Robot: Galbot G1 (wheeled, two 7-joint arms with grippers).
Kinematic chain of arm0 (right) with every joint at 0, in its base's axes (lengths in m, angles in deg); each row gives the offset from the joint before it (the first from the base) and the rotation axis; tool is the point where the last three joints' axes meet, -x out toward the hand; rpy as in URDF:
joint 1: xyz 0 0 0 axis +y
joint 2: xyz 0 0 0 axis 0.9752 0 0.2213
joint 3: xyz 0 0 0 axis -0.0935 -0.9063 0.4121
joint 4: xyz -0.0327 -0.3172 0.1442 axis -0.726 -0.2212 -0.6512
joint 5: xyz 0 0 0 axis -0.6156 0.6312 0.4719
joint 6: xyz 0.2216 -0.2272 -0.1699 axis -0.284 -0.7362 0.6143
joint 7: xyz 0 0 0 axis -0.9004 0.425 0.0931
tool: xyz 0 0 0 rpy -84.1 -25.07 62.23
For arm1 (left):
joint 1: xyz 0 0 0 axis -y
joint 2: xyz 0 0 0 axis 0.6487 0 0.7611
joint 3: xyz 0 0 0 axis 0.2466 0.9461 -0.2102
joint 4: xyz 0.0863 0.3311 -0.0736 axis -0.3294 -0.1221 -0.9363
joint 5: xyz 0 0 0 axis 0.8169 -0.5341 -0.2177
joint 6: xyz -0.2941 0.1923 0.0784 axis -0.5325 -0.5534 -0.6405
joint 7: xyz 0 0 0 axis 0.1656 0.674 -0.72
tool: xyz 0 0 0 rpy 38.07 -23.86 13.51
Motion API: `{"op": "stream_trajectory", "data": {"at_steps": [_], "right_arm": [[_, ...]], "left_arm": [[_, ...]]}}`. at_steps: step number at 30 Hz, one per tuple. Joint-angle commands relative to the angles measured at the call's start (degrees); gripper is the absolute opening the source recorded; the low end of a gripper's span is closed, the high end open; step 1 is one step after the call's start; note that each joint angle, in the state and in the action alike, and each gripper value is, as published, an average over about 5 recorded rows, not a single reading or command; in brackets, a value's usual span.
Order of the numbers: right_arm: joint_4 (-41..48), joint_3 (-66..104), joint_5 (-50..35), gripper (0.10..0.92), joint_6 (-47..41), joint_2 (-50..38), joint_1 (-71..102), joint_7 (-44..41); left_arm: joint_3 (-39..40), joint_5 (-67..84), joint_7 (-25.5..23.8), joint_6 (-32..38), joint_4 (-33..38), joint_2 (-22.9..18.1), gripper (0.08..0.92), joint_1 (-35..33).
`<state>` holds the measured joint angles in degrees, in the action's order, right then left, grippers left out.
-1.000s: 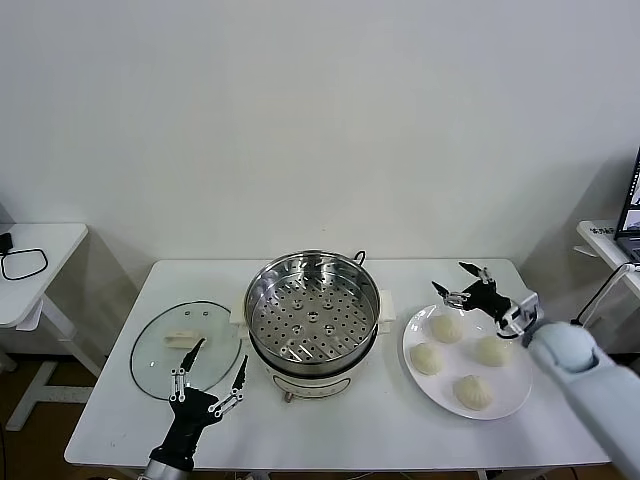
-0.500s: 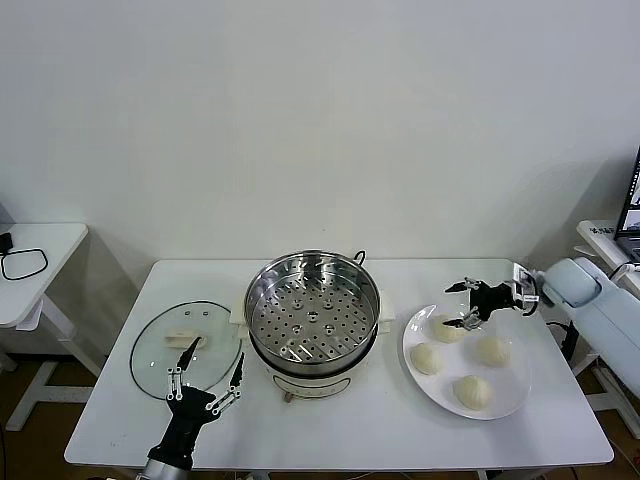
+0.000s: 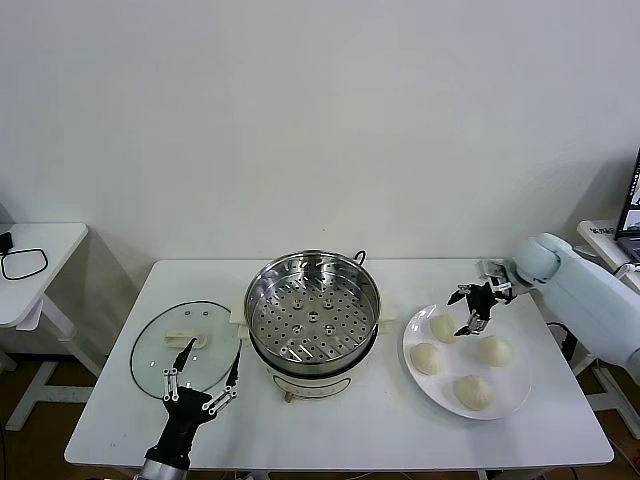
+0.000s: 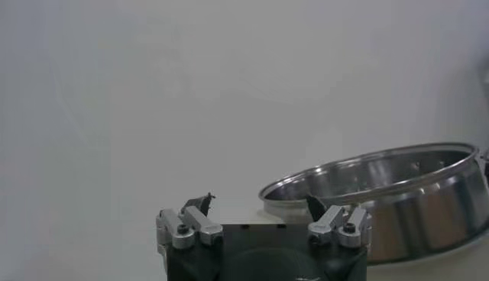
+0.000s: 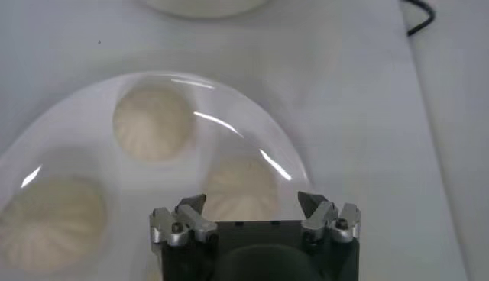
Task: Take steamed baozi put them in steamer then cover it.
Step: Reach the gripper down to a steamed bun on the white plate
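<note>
Right tool [image 3: 468, 310] hangs spread wide over the plate [image 3: 510, 405], just above the far-left one of four baozi [image 3: 444, 327]. Left tool [image 3: 202, 372], also spread, sits by the cover [image 3: 160, 352]; steamer [image 3: 312, 308] uncovered mid-bench.

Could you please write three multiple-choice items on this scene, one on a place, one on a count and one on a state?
1. Where does the cover lie?
A. On the steamer
B. On the table, at the steamer's left
C. On the plate

2. How many steamed baozi are on the white plate?
A. Two
B. Three
C. Four

3. What is in the steamer?
A. Only its bare perforated tray
B. One bun
C. Water to the rim

Key: 1 B, the glass lid rests flat beside the pot, near the open left gripper. 2 C, four buns show under the open right gripper. 3 A, only tray holes show.
</note>
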<state>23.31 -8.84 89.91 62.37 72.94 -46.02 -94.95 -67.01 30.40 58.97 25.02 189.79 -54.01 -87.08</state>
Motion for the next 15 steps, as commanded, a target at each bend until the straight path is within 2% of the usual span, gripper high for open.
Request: {"op": "stream_trajectory", "data": {"at_steps": [1,9,15], "right_arm": [[3.2,-3.2,3.4,0.823,0.2,3.5,-1.9,-1.7],[3.3,-3.7,4.2,0.823,0.6,3.7,-1.4,-0.6],[2.5,-4.2,4.1,0.748,0.9,3.3,-1.1,1.2]], "left_arm": [[-0.1,0.0,0.0,0.0,-0.3,0.0,0.823,0.0],[0.0,0.0,0.1,0.3,-0.8,-0.1,0.823,0.2],[0.0,0.1,0.2,0.4,-0.9,-0.1,0.823,0.3]]}}
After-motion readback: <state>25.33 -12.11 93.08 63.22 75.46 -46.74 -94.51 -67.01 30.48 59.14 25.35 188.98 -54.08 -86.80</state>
